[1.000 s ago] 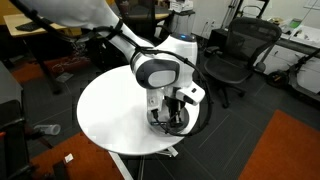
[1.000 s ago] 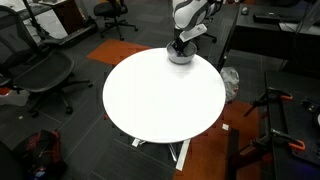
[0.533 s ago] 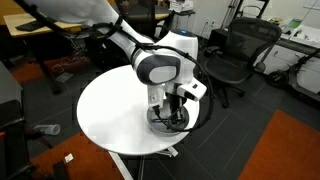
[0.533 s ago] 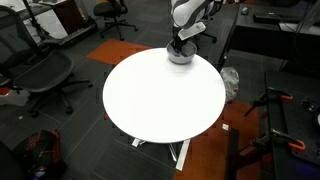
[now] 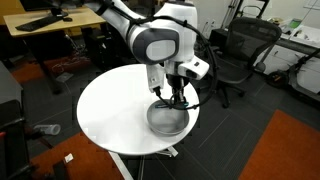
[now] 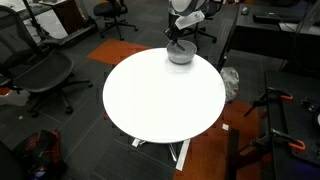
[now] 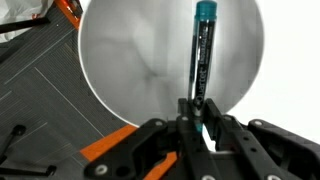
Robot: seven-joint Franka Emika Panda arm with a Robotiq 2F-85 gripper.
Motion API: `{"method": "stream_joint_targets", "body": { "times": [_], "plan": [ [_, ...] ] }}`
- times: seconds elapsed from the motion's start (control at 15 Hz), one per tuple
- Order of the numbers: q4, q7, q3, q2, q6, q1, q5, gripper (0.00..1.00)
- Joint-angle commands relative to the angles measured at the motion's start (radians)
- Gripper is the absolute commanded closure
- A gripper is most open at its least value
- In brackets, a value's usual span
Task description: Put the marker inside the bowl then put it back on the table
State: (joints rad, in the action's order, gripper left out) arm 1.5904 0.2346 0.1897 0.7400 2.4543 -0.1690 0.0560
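The light grey bowl (image 5: 168,121) stands near the edge of the round white table (image 5: 110,110); both also show in an exterior view, bowl (image 6: 181,56) and table (image 6: 160,100). My gripper (image 5: 176,96) hangs just above the bowl, also in the exterior view (image 6: 178,38). In the wrist view the gripper (image 7: 200,112) is shut on the marker (image 7: 201,55). The marker is dark with a teal end, and it points away from the jaws over the bowl's inside (image 7: 130,60). It is clear of the bowl's bottom.
Black office chairs (image 5: 240,50) (image 6: 40,75) stand around the table, and a wooden desk (image 5: 50,25) is behind it. The floor is grey carpet with orange patches (image 5: 290,145). The bowl sits close to the table's edge.
My gripper has risen from low inside the bowl to just above its rim, with the marker still in it. The bowl has not moved.
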Motion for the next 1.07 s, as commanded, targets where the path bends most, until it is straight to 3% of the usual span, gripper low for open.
{"method": "stream_joint_targets", "body": {
  "times": [0.0, 0.6, 1.0],
  "plan": [
    [0.124, -0.03, -0.004, -0.122, 0.043, 0.03, -0.024, 0.95],
    [0.362, -0.027, -0.019, -0.291, 0.184, 0.132, -0.094, 0.95],
    [0.509, -0.026, -0.044, -0.341, 0.294, 0.182, -0.106, 0.95]
  ]
}}
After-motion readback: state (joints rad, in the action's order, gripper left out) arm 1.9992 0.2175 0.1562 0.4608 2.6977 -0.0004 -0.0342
